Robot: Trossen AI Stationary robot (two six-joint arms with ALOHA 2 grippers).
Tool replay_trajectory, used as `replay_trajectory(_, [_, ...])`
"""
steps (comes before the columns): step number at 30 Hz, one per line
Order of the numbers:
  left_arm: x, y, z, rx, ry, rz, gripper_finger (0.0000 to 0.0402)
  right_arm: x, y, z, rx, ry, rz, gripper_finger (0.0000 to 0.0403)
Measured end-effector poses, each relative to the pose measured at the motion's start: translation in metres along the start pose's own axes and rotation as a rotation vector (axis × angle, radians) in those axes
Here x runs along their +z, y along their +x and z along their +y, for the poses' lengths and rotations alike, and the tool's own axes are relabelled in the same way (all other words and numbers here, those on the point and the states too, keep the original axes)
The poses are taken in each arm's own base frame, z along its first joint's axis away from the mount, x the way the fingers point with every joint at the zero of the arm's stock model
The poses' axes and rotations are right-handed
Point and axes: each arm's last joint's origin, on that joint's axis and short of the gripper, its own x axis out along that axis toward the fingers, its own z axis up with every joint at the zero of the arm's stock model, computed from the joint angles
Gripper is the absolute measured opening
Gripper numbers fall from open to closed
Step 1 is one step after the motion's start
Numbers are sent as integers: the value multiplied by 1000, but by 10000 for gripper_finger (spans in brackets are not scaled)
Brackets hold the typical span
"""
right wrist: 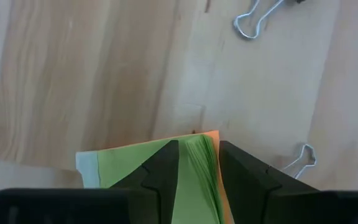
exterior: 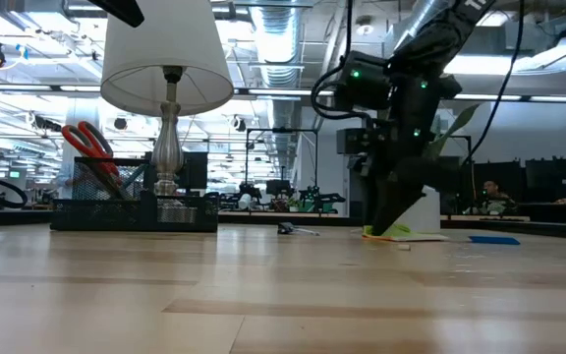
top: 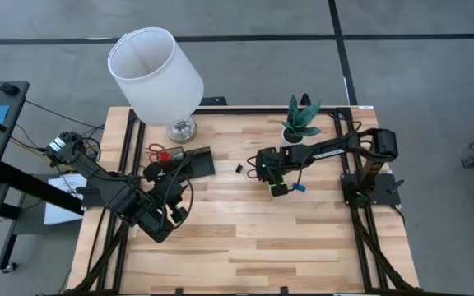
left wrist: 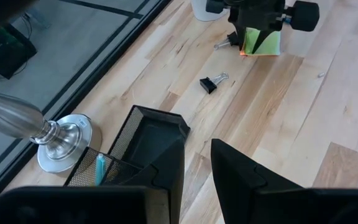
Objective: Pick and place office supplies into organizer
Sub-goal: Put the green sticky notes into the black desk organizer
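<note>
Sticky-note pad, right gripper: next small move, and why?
Probably close the fingers on it. The right gripper has its fingers either side of the lime-green sticky-note pad, whose edge still sits on the table in the low view. The organizer lies across the table, near the left gripper.

Organizer sits just in front of the lamp, scissors standing in it; binder clip lies between it and the sticky-note pad.
</note>
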Motion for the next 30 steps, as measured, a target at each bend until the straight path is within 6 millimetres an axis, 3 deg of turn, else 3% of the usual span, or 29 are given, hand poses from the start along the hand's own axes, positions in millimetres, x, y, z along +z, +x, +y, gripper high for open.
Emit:
replay_trajectory(5, [0,0,0,0,0,0,73,-1,-1,-3,1,43,-3,103])
replay_trajectory(9, [0,0,0,1,0,-2,73,3,-3,-3,40,69,-39,60])
replay_trajectory(13, [0,0,0,3,0,-4,73,15,-8,-2,40,114,-72,8])
replay_trajectory(18, [0,0,0,4,0,-7,73,48,-28,-1,24,135,-181,11])
replay_trajectory(22, [0,0,0,4,24,-7,73,91,-57,-6,-131,133,-408,4])
replay_trajectory(25, [0,0,0,6,35,-10,73,118,-80,-19,-262,224,-653,3])
replay_trajectory(28, [0,0,0,5,34,-9,73,128,-96,-38,-294,398,-860,3])
replay_trajectory(30, [0,0,0,1,36,-3,73,127,-96,-50,-293,495,-922,2])
